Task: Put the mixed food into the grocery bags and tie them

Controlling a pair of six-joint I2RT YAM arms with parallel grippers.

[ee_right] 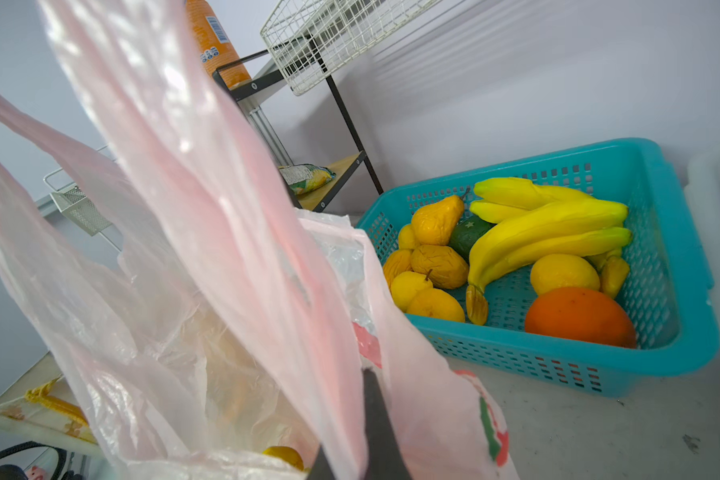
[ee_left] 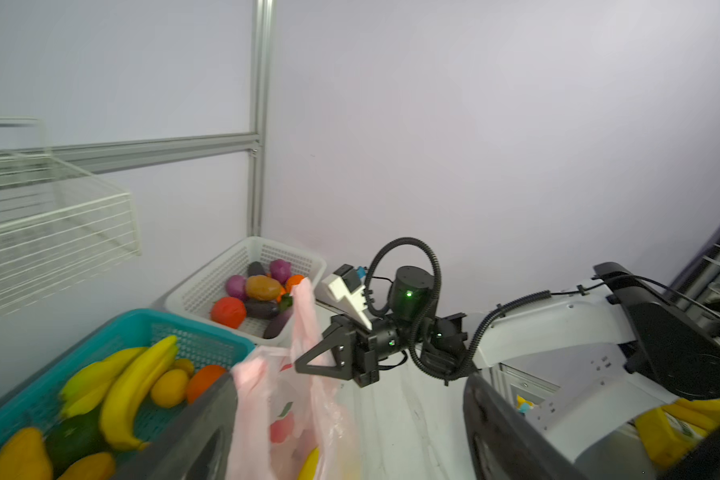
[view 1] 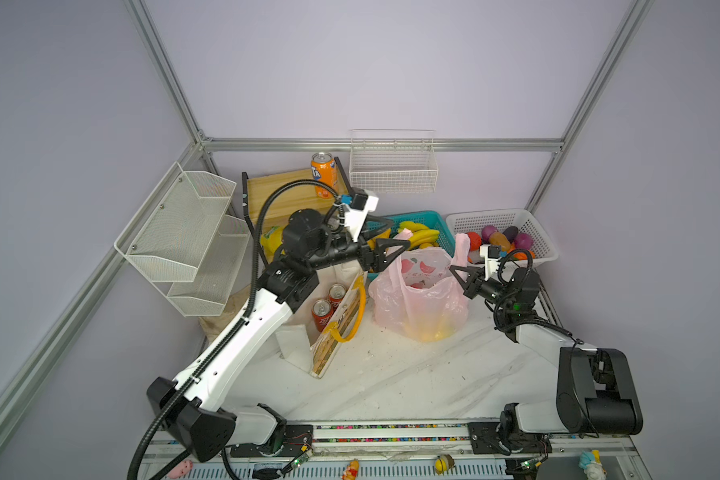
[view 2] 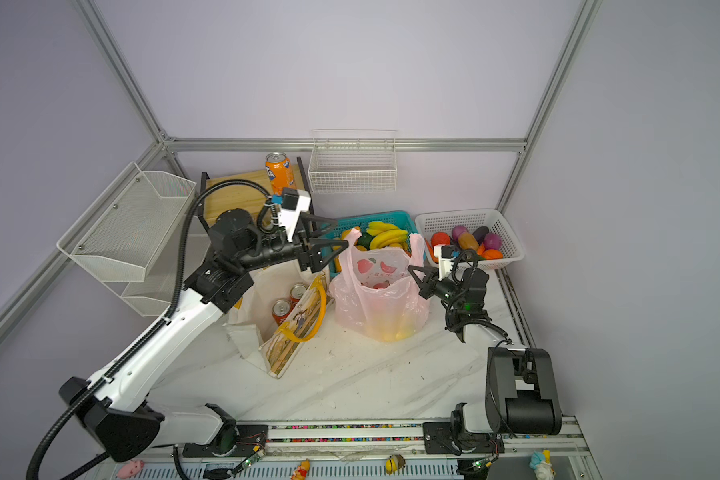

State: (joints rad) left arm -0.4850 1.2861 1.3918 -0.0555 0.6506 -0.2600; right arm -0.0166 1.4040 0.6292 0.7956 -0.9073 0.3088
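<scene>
The pink grocery bag [view 1: 416, 299] [view 2: 375, 303] stands mid-table with yellow toy fruits [view 1: 429, 330] in its bottom. My right gripper [view 1: 454, 270] [ee_right: 371, 395] is shut on the bag's right handle [view 1: 462, 245], which stands up above it. My left gripper [view 1: 400, 236] [ee_left: 350, 415] is open, and the left handle [ee_left: 250, 374] hangs loose beside one finger [ee_left: 192, 424]. The white tote [view 1: 296, 345] with yellow handles stands open under the left arm. Two red cola cans [view 1: 321, 313] [view 1: 336, 293] stand inside it.
Behind the pink bag a teal basket [view 1: 433, 220] holds bananas and other fruit. A white basket [view 1: 528, 224] with toy vegetables sits to its right. An orange soda can [view 1: 323, 172] stands on a wooden shelf, with a wire basket [view 1: 393, 166] on the wall. Mesh racks [view 1: 184, 232] hang at left.
</scene>
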